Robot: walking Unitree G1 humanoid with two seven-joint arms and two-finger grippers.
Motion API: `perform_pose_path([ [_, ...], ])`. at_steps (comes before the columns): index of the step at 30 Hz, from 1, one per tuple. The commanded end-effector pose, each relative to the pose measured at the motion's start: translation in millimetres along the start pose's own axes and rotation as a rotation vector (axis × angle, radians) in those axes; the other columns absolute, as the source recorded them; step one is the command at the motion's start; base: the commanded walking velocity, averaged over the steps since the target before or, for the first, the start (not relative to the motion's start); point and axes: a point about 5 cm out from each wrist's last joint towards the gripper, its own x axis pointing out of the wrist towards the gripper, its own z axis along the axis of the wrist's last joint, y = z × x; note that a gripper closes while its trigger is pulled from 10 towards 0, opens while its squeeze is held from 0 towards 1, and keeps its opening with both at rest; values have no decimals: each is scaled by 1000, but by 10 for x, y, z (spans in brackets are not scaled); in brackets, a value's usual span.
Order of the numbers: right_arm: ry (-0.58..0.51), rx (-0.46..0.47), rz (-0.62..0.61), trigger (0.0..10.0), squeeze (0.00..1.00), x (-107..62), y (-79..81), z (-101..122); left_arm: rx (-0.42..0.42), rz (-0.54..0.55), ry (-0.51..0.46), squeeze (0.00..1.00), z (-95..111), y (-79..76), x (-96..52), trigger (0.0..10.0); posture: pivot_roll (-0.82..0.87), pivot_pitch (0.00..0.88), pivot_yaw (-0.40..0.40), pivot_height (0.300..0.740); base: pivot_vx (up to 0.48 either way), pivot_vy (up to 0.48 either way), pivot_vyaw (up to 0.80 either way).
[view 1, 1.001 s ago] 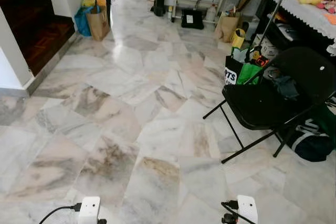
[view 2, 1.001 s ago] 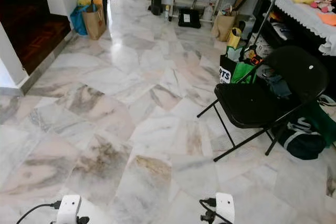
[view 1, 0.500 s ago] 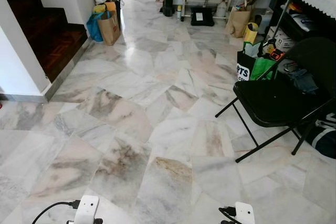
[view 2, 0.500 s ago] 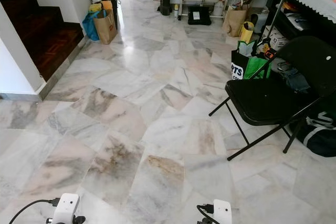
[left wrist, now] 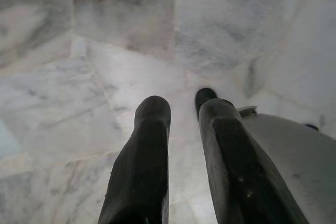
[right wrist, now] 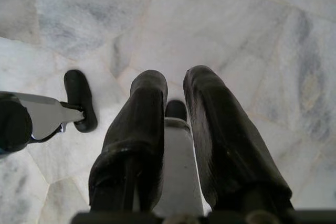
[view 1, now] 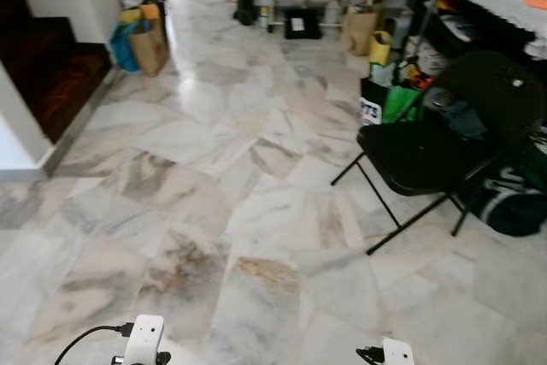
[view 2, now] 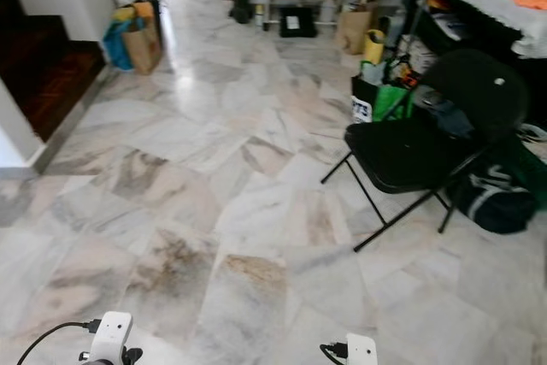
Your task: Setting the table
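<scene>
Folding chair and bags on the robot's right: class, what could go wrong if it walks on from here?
1. The black folding chair has splayed legs reaching onto the marble floor; a foot could catch one.
2. The dark duffel bag and green bag narrow the right side.
3. The glossy floor may be slippery.

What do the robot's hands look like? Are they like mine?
Not quite. Each gripper, left and right, has just two long black fingers with rounded tips. From the head camera, the wrists look like white blocks, each with a thin black cable.
</scene>
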Motion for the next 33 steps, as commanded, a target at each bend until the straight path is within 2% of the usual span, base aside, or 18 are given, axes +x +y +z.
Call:
perform_pose_path([
  [1,14,-18,7,10000,0,-1,10,-20,2,14,36,0,-122,25,-26,10000,197,0,-63,740,0,0,-681],
  [4,13,-27,10,10000,0,-2,3,-16,18,13,44,0,-151,32,-33,10000,198,0,-61,740,0,0,-681],
  [5,13,-37,13,10000,0,-1,6,-16,52,22,43,0,-152,46,-37,10000,194,0,-57,740,0,-307,-681],
  [9,16,-57,25,10000,0,-1,26,-26,74,32,53,0,-169,61,-41,10000,190,0,-55,740,0,-394,-678],
  [28,19,-61,32,10000,0,1,42,-28,84,21,33,0,-96,21,-20,10000,204,0,-64,740,0,0,-680],
  [30,19,-61,32,10000,0,1,41,-28,121,46,33,0,-99,58,-26,10000,204,0,-64,740,0,-277,-681],
  [33,20,-63,33,10000,0,-1,37,-32,122,50,36,0,-106,63,-28,10000,206,0,-65,740,0,-480,-675],
])
